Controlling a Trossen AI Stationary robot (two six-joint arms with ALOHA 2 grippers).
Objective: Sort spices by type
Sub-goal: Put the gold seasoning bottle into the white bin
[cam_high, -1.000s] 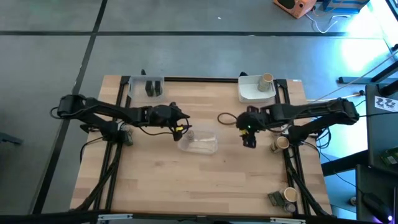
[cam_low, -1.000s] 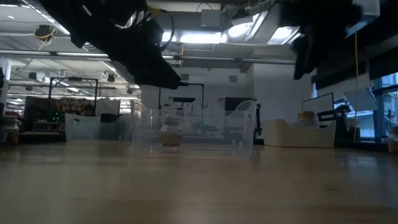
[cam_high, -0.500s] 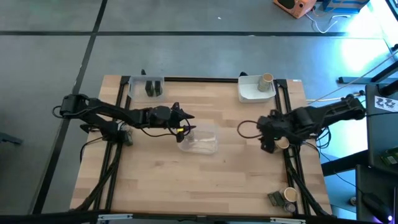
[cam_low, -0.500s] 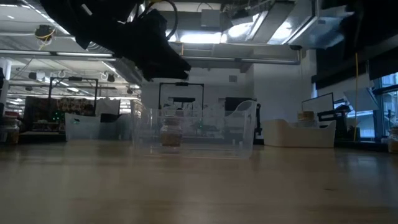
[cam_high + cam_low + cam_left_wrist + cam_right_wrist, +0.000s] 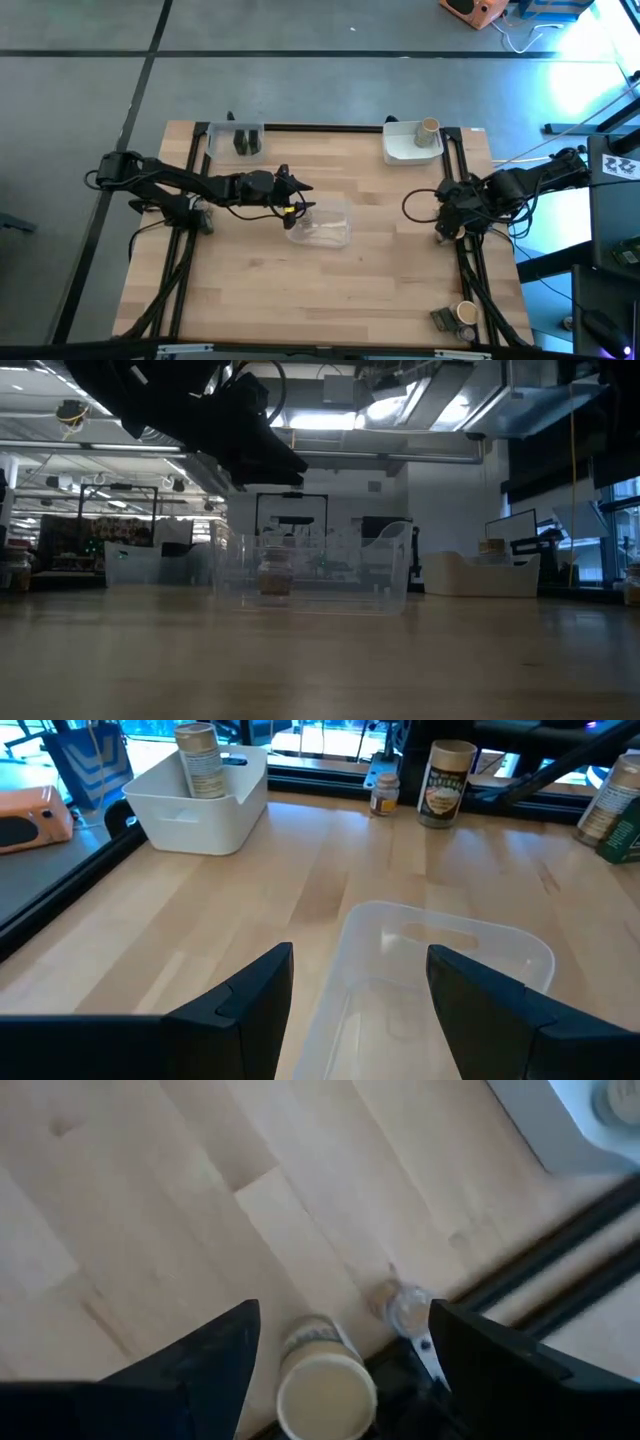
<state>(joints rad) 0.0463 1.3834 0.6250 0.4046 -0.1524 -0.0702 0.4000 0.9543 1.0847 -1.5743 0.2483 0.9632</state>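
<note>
My left gripper point(image 5: 360, 1020) hangs open just above the near end of a clear tray point(image 5: 440, 970) at mid-table, touching nothing. Over the table's right edge my right gripper point(image 5: 345, 1370) points down, open. A tan spice cylinder with a pale top point(image 5: 325, 1380) stands on the table below and between its fingers, untouched, and a small jar point(image 5: 405, 1308) stands beside it. Another tan cylinder point(image 5: 428, 127) stands in the white tray point(image 5: 405, 150) at the far right. Two dark blocky spices sit in the far-left clear tray point(image 5: 222, 135).
A tan cylinder point(image 5: 466, 313) and a dark block point(image 5: 443, 318) stand at the near right corner. In the low view a small jar point(image 5: 273, 575) shows through the middle tray's wall; I cannot tell whether it is inside. Bare wood lies along the near side.
My right gripper has swung from mid-table toward the table's right edge, risen a little and rolled about its own axis, staying open; it now hangs over the tan cylinder there. My left gripper has tipped up slightly over the clear tray.
</note>
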